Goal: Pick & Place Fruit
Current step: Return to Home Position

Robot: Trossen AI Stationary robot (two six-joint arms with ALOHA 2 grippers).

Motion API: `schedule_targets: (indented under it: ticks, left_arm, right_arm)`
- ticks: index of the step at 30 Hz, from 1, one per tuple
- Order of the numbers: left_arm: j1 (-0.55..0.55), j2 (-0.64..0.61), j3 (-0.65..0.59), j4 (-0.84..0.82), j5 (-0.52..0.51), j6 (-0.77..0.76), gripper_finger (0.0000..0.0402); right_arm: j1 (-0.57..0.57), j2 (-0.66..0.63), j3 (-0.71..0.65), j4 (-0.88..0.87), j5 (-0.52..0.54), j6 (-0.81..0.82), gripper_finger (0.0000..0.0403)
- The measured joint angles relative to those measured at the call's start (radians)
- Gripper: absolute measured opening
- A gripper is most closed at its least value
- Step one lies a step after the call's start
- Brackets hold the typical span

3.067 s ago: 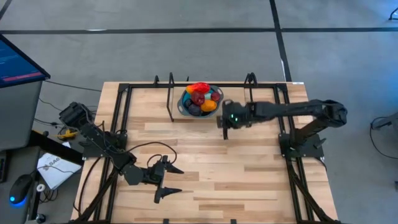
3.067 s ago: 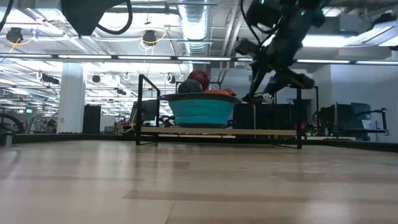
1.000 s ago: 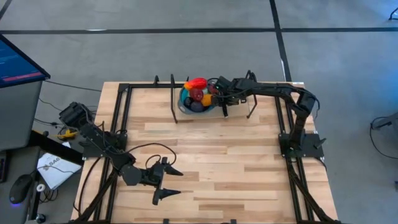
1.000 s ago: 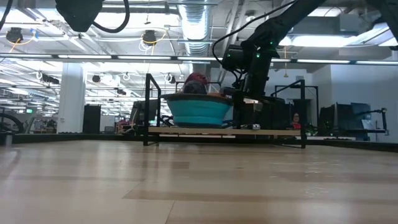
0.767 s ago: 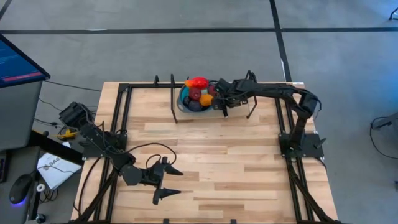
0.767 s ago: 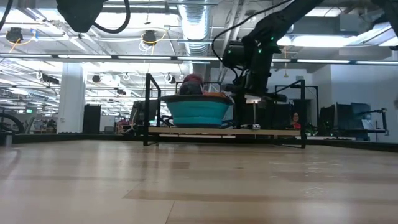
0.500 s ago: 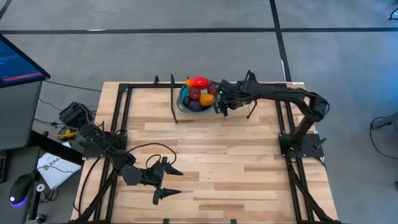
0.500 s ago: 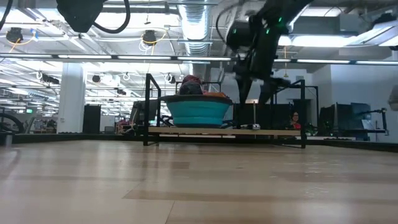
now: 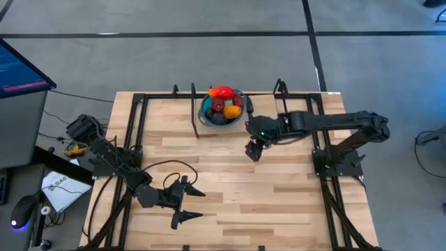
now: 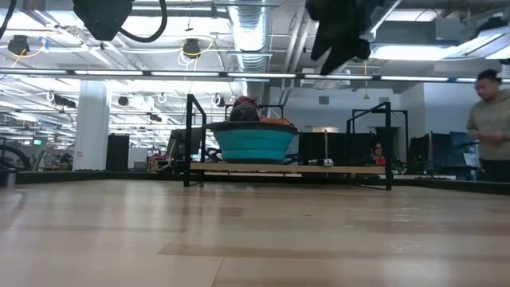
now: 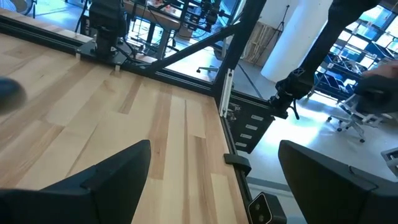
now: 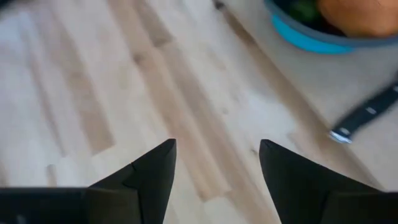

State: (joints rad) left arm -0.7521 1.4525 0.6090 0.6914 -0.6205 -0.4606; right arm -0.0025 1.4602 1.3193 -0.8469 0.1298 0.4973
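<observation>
A round blue bowl (image 9: 221, 118) stands near the table's far edge, piled with the fruit: a red piece (image 9: 221, 93), an orange one (image 9: 233, 109), a maroon one (image 9: 219, 107) and a dark one (image 9: 217, 119). In the low view the fruit (image 10: 245, 108) rises above the bowl's rim (image 10: 255, 131). My right gripper (image 9: 252, 150) hangs above bare wood, nearer than the bowl and to its right, open and empty (image 12: 217, 168). The bowl's rim (image 12: 311, 40) and orange fruit (image 12: 360, 12) show beyond it. My left gripper (image 9: 189, 202) waits open near the front left (image 11: 217, 186).
Black frame rails run along the table's sides and far edge, with an upright post (image 9: 191, 111) left of the bowl and a bar (image 12: 367, 115) beside it. Bare wood lies across the table's middle (image 9: 237, 181). A person (image 10: 490, 119) stands in the room beyond.
My right gripper has drawn back from the bowl's right rim, toward the table's near edge and a little right, rising and rolling as it went. It is empty. The bowl and fruit stay put.
</observation>
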Motion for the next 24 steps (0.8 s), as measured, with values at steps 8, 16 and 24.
schedule_targets:
  ticks: [8, 16, 24]
  left_arm:
    - [0.013, 0.0, 0.0, 0.008, 0.0, 0.026, 0.0346]
    - [0.032, -0.006, 0.0, 0.011, -0.001, 0.035, 0.0346]
    - [0.041, -0.006, 0.0, 0.01, -0.001, 0.037, 0.0346]
  right_arm:
    - [0.159, 0.009, 0.002, 0.162, -0.001, -0.023, 0.0224]
    - [0.254, -0.045, 0.0, 0.202, 0.01, -0.167, 0.0223]
    - [0.352, -0.255, -0.127, 0.409, 0.045, -0.297, 0.0223]
